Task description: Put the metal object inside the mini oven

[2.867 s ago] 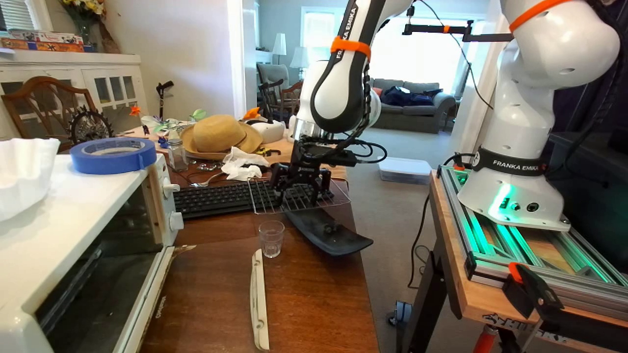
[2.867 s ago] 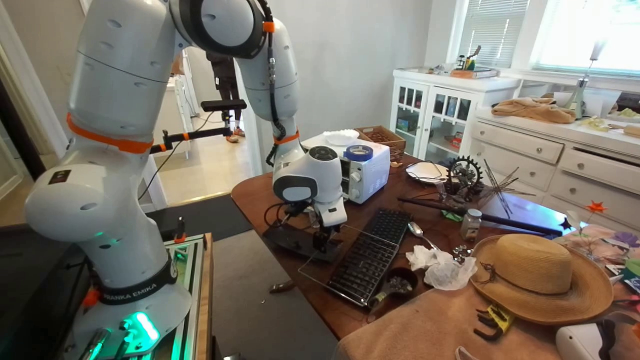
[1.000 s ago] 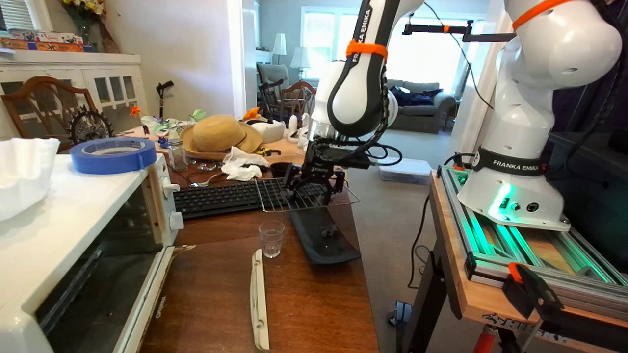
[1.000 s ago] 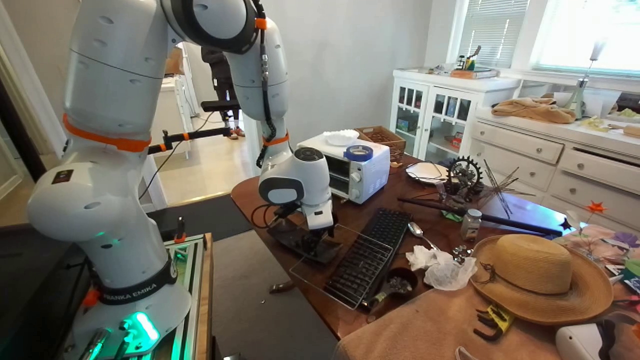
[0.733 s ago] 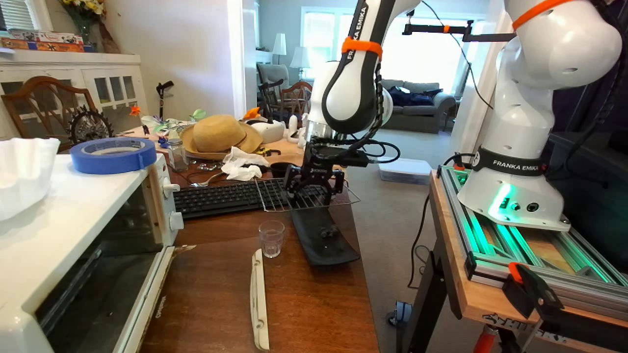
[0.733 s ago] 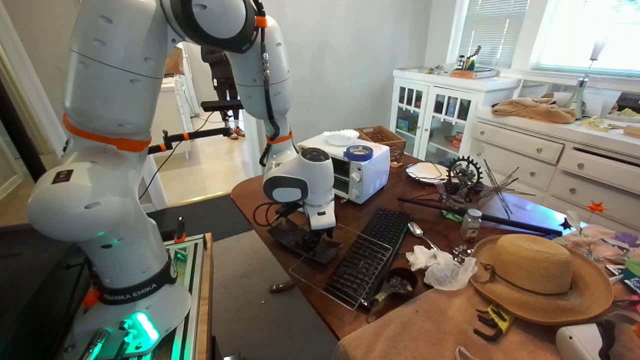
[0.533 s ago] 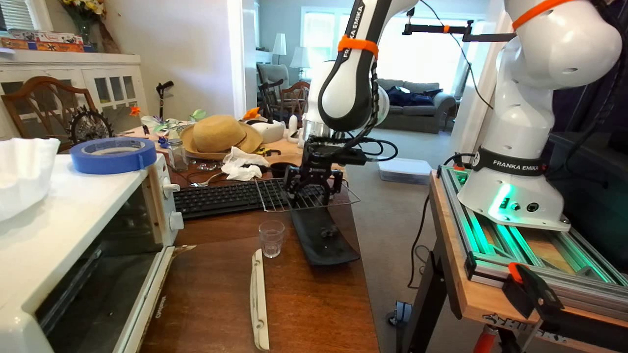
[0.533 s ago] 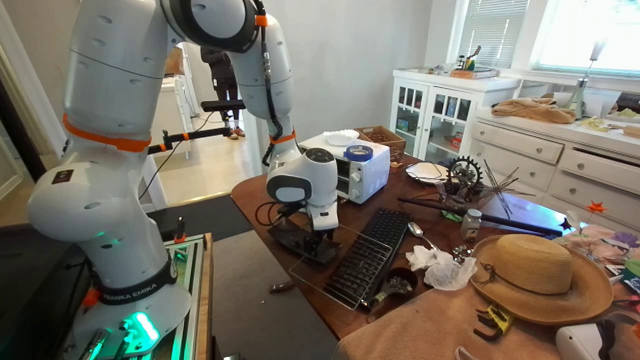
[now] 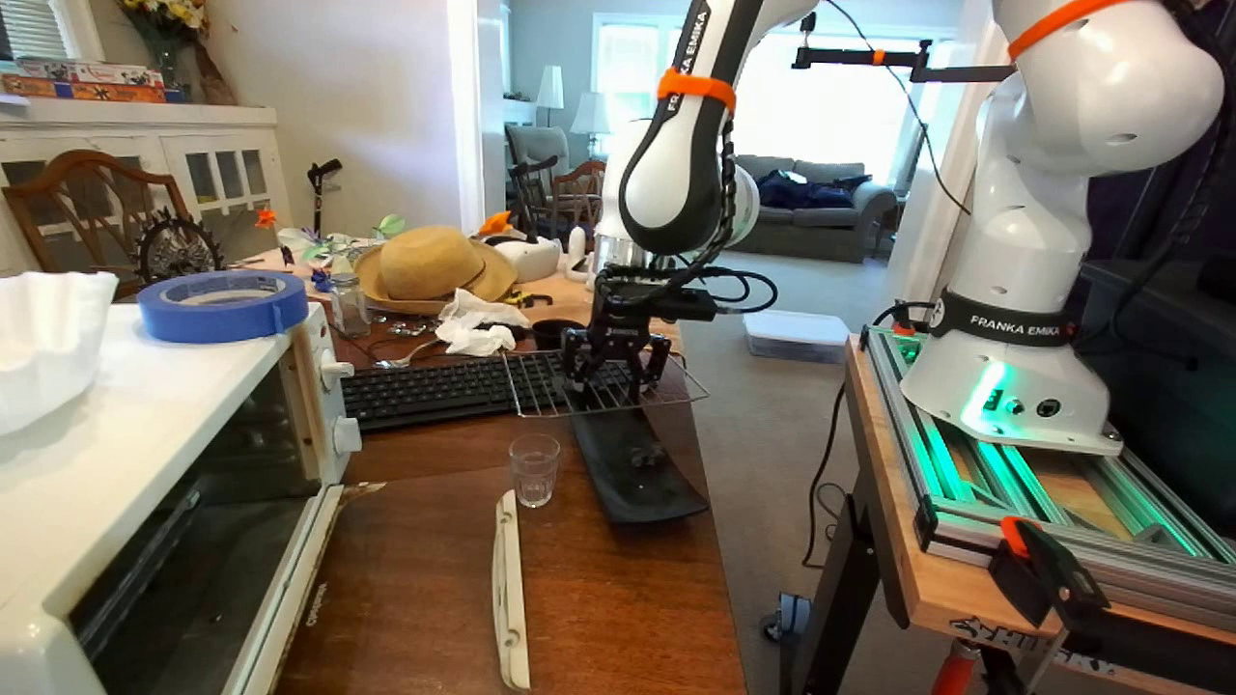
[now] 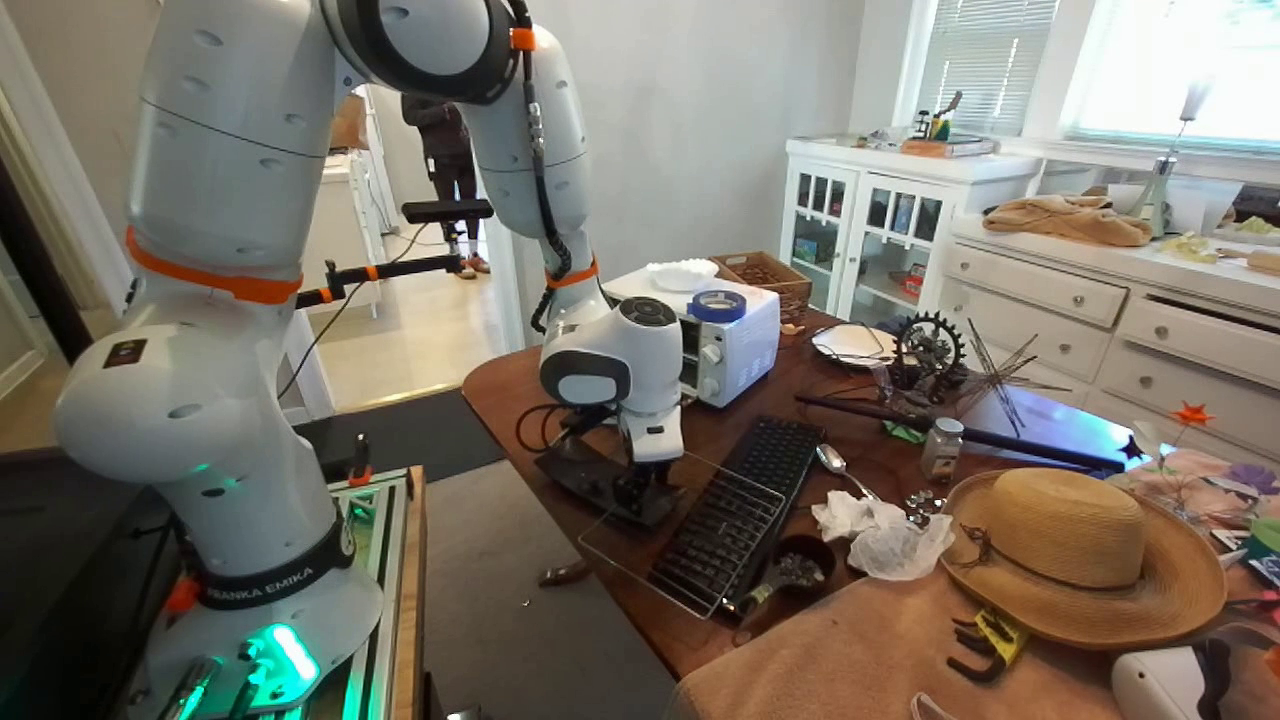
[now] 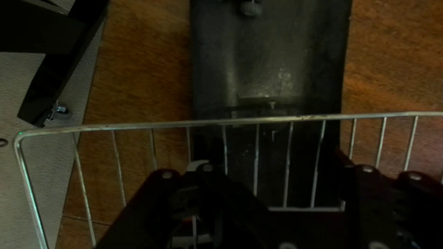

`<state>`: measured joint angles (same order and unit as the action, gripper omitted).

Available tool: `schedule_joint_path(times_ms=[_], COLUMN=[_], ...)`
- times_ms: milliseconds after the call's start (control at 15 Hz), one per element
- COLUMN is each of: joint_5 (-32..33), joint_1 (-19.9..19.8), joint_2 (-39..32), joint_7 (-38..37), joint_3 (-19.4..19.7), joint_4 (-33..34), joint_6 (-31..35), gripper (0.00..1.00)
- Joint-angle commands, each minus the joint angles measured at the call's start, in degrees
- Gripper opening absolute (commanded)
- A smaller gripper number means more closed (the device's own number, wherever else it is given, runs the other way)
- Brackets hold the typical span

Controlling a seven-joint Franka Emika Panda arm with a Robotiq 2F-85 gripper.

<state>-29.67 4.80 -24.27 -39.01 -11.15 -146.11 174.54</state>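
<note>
Two fingers [image 9: 579, 375] of the end effector [image 9: 608, 394] stood apart at the wire rack [image 11: 242, 121], with no grip on anything I could make out. The metal object [image 9: 642, 483], that rack itself, lay over the black tray and the keyboard and well apart from the mini oven [image 9: 154, 415].

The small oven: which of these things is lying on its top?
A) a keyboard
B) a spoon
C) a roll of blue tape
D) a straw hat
C, because both exterior views show the blue tape lying flat on top of the oven.
</note>
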Motion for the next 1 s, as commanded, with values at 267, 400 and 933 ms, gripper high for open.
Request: schedule_joint_path(times_ms=[267, 400, 933], joint_5=[0.5, 1.3, 19.0], joint_1=[1.0, 3.3, 27.9], joint_2=[0.3, 2.6, 9.6], joint_7=[0.5, -0.5, -12.9], joint_3=[1.1, 2.6, 26.7], joint_4=[0.1, -1.8, -9.5], joint_6=[-1.4, -0.8, 2.1], gripper=[0.43, 0.43, 0.43])
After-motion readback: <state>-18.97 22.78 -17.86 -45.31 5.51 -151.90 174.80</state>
